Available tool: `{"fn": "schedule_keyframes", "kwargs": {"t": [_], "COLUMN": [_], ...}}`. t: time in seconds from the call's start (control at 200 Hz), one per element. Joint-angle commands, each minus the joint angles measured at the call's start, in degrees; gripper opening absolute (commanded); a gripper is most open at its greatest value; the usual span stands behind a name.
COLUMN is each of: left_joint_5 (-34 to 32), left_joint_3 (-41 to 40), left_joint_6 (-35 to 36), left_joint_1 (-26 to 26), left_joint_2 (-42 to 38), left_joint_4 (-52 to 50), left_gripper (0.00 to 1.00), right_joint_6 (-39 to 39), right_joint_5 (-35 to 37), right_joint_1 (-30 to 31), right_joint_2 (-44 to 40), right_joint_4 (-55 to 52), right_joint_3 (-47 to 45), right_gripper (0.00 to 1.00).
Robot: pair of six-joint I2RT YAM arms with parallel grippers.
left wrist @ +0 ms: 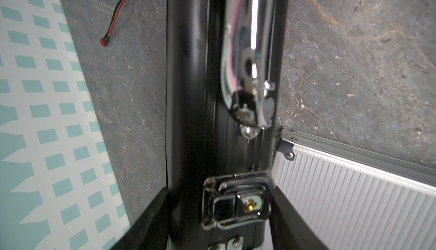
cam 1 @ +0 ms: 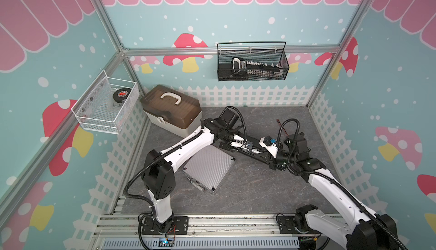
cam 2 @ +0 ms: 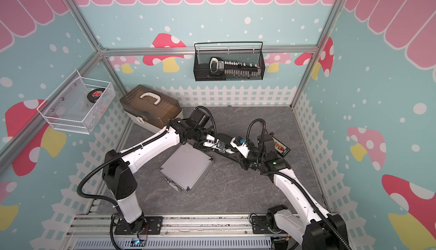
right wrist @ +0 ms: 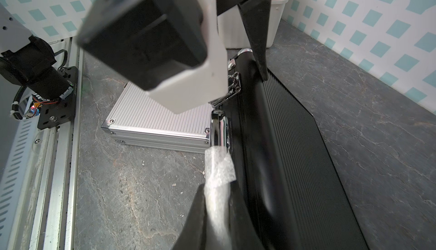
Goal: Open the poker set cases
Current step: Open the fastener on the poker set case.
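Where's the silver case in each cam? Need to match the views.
Top view: silver case mid-table, between the two arms.
Top view: same spot.
Left wrist: lower right corner of the picture.
Right wrist: centre left, upper part hidden behind a blurred housing.
Shared landmark: black case, right beside one corner of the silver case in every view.

Both arms are stretched inward over the table, wrists brought close together.
The left gripper (left wrist: 220,191) is held with jaws apart; the right gripper (right wrist: 217,189) is clamped on the foam-wrapped case handle (right wrist: 218,163).
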Motion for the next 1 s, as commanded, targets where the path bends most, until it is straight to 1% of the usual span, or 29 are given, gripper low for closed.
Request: {"fn": "schedule_keyframes", "kwargs": {"t": [0.0,0.045,0.12,0.175,0.255,0.38,0.485,0.66,0.885,0.935,0.995], "left_joint_5": [2.93,2.98,4.16,5.00,5.75,6.47,9.97,12.27,16.89,17.08,14.86], "left_joint_3": [-2.44,-3.75,-3.02,-1.62,2.97,7.20,10.75,19.05,26.88,28.68,28.49], "left_joint_6": [-0.70,-1.33,-2.25,-2.39,-2.09,-1.90,-2.12,-2.16,-2.80,-3.06,-3.02], "left_joint_1": [0.11,0.24,0.53,0.57,0.72,0.85,1.66,2.25,3.08,3.33,3.09], "left_joint_2": [-2.28,-3.24,-3.52,-3.06,-0.92,1.63,3.40,8.50,12.38,13.30,13.08], "left_joint_4": [4.51,6.82,6.54,4.47,-1.53,-7.22,-11.44,-20.16,-25.84,-27.23,-26.34], "left_gripper": [0.55,0.53,0.47,0.46,0.43,0.41,0.40,0.37,0.36,0.35,0.33], "right_joint_6": [0.91,1.03,1.09,1.20,1.18,1.40,1.40,-0.98,-1.13,-1.02,-0.16], "right_joint_5": [-2.54,-2.54,-2.54,-2.63,-2.87,-2.90,-2.81,0.78,0.62,0.62,0.21], "right_joint_1": [0.36,0.36,0.36,0.36,0.36,0.45,0.53,1.62,2.36,2.38,2.36], "right_joint_2": [-0.18,-0.18,-0.18,-0.01,0.65,1.31,1.71,2.53,3.66,3.75,3.90], "right_joint_4": [5.10,5.10,4.92,4.87,4.40,4.22,3.90,0.30,-0.88,-0.88,-0.73], "right_joint_3": [0.83,0.70,0.81,0.92,1.39,1.70,1.76,3.08,3.62,3.57,3.67], "right_gripper": [0.01,0.01,0.01,0.01,0.01,0.01,0.01,0.00,0.00,0.00,0.00]}}
